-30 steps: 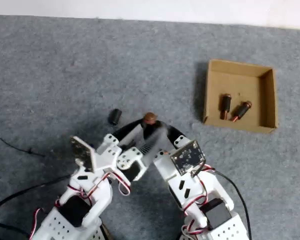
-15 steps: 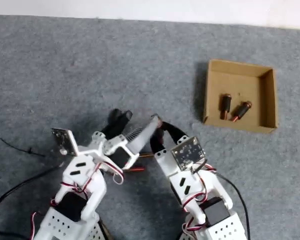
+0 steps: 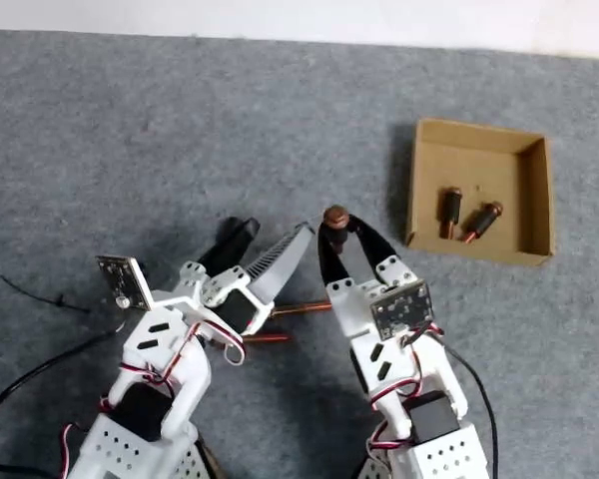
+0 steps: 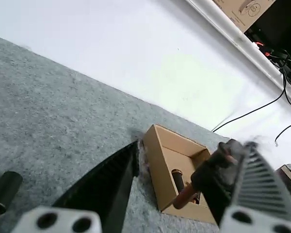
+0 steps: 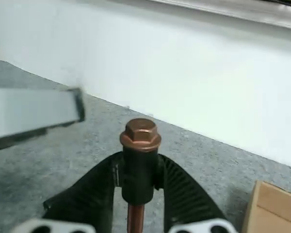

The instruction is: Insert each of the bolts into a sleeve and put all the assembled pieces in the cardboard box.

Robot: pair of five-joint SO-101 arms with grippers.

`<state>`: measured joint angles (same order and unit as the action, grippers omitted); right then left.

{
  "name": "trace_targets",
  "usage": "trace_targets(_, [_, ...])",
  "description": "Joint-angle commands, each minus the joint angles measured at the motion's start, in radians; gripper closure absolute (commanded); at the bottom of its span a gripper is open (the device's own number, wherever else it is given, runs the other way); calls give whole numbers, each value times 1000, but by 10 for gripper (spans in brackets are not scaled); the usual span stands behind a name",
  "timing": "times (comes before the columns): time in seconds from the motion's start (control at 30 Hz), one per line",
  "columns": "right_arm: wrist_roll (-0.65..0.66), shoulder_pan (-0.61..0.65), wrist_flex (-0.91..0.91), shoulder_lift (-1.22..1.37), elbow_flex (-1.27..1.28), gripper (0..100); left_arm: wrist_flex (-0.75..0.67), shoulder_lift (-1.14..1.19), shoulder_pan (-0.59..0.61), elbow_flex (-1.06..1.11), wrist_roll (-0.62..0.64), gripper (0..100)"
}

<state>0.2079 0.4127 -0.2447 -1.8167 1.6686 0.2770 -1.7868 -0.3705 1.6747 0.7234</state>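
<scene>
My right gripper [image 3: 336, 234] [image 5: 138, 171] is shut on a black sleeve [image 5: 137, 177] that stands upright with a copper bolt [image 3: 334, 214] [image 5: 140, 134] through it, head on top. It hangs over the grey mat, left of the cardboard box [image 3: 431, 170] [image 5: 276, 204] [image 4: 161, 151]. Two assembled pieces [image 3: 449, 208] [image 3: 482, 222] lie in the box. My left gripper [image 3: 277, 234] [image 4: 184, 150] is open beside the right one and holds nothing. A loose black sleeve [image 4: 3, 191] lies on the mat next to its dark finger [image 4: 106, 182].
A copper-coloured rod [image 3: 301, 308] lies across the mat between the two arm bases, with another [image 3: 266, 337] beside it. A thin black cable [image 3: 30, 293] trails at the left. The white wall [image 3: 299, 18] borders the far edge of the mat.
The two grippers, together at the bolt a second ago, have parted. The left arm swung back to the left with its gripper open. The right gripper carried the sleeved bolt to the right, nearer the box.
</scene>
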Motion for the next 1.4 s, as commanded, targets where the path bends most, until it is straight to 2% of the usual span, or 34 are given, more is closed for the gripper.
trace_targets(0.0, [3,-25,36,-21,85,995,-5,-2,12,-22,-52,818])
trace_targets(0.17, [3,-33,36,-19,85,995,-6,-2,12,-22,-218,1000])
trace_targets(0.37, [3,-35,39,-19,85,995,-6,-2,12,1,-262,994])
trace_targets(0.5, [2,-85,41,-15,77,995,-3,-2,12,8,-262,992])
trace_targets(0.57, [-25,-134,41,-13,76,995,-3,-2,12,8,-262,992])
trace_targets(0.67, [-150,-249,56,-13,65,994,-6,-2,12,22,-262,993])
trace_targets(0.8, [-212,-361,171,-10,50,994,-5,-2,12,22,-262,993])
trace_targets(1.07, [-213,-363,189,-2,42,994,-3,1,12,22,-262,990])
trace_targets(1.2, [-215,-369,209,148,-25,994,-3,2,12,22,-262,990])
trace_targets(1.37, [-215,-390,252,530,-254,994,-3,7,12,22,-262,990])
